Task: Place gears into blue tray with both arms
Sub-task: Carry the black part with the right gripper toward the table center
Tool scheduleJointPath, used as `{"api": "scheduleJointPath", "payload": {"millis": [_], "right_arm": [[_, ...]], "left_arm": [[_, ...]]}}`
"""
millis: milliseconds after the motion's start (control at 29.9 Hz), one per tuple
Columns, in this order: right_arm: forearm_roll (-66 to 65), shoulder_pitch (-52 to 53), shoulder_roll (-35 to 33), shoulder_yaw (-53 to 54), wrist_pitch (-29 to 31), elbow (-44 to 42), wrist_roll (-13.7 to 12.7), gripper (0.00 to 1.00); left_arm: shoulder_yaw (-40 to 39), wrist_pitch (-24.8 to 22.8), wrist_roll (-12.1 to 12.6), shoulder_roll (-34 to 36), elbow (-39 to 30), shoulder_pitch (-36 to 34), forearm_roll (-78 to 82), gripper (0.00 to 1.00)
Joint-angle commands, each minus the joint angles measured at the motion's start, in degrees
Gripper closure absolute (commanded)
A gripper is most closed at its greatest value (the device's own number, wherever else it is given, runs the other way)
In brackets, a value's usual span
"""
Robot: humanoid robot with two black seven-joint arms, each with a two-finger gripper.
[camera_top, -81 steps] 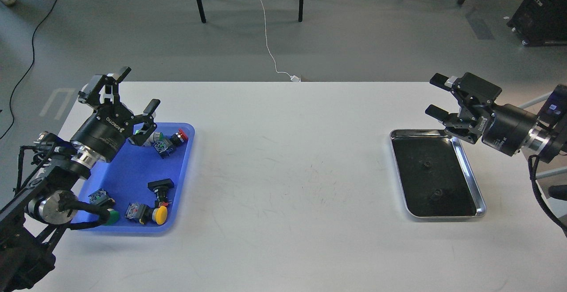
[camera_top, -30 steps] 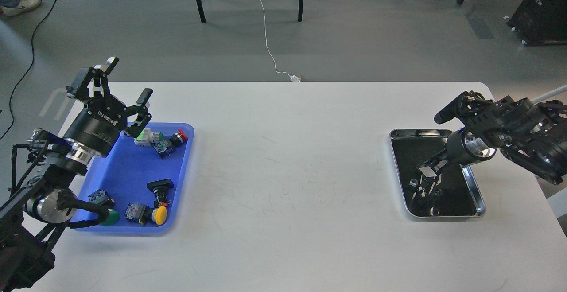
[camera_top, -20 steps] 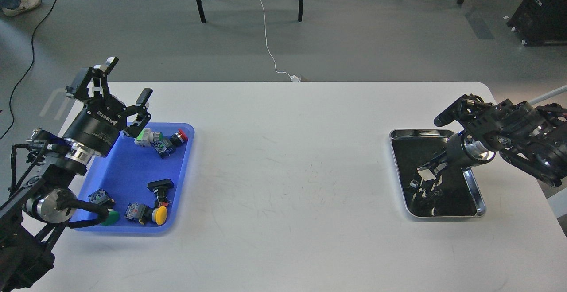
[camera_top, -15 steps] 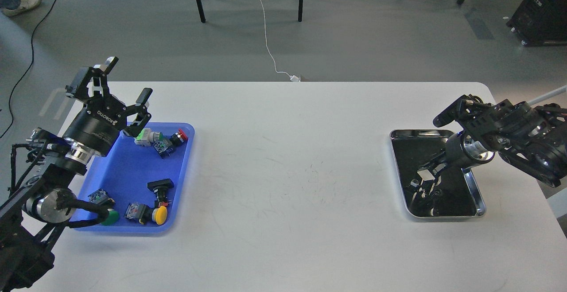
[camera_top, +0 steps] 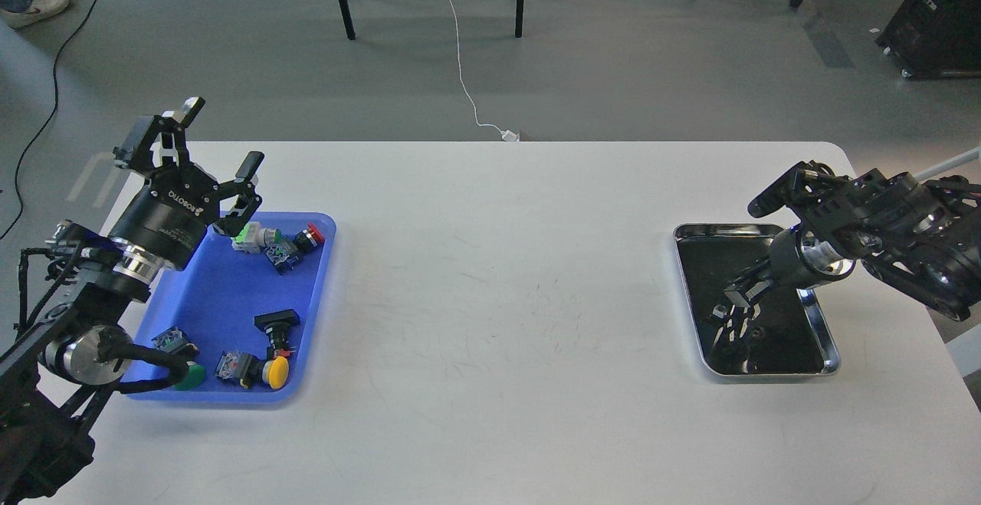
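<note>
The blue tray lies at the table's left and holds several coloured push-button switches; I see no gears in it. My left gripper hangs open above the tray's far left corner, with nothing between its fingers. At the right, my right gripper points down into the silver-rimmed metal tray, its fingertips low over the black inside. The fingers are dark against that black, so their spacing does not show. One gear shows faintly near the tray's front. Any gear under the fingertips is hidden.
Switches in the blue tray include a black flat-headed switch, a yellow-capped one and a red-capped one. The white table stretches bare between the two trays. Chair legs and a white cable are on the floor beyond.
My right arm swung from above the metal tray's far rim down into the tray, and its fingertips have since settled lower and slightly left. The left gripper drew back a little to the left and stayed open.
</note>
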Motion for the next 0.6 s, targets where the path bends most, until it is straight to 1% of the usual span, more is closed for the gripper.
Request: {"api": "scheduleJointPath", "payload": {"millis": [0,134,334,434,568], "right_arm": [[0.07,1.44,-0.45,0.03,-0.01,0.58,-0.09,0.77],[0.15,3.81,-1.95,0.12,-0.01,2.95,-0.09,0.77],[1.56,11.10,-3.97,0.21,0.34,9.89,-0.09,0.77],[5.33,13.04,-2.48,0.38,0.34,12.44,-0.09,0.77],[9.73,13.22,4.45,0.12,0.34,13.68,-0.09,0.77]], "left_arm": [[-0.03,0.00,0.02,0.30,0.01,0.00,0.00,0.02],[-0.03,0.00,-0.06,0.48,0.01,-0.09,0.00,0.02],[-0.03,0.00,-0.06,0.48,0.01,-0.09,0.00,0.02],[-0.03,0.00,0.02,0.48,0.01,-0.09,0.00,0.02],[-0.03,0.00,-0.06,0.57,-0.08,-0.09,0.00,0.02]]}}
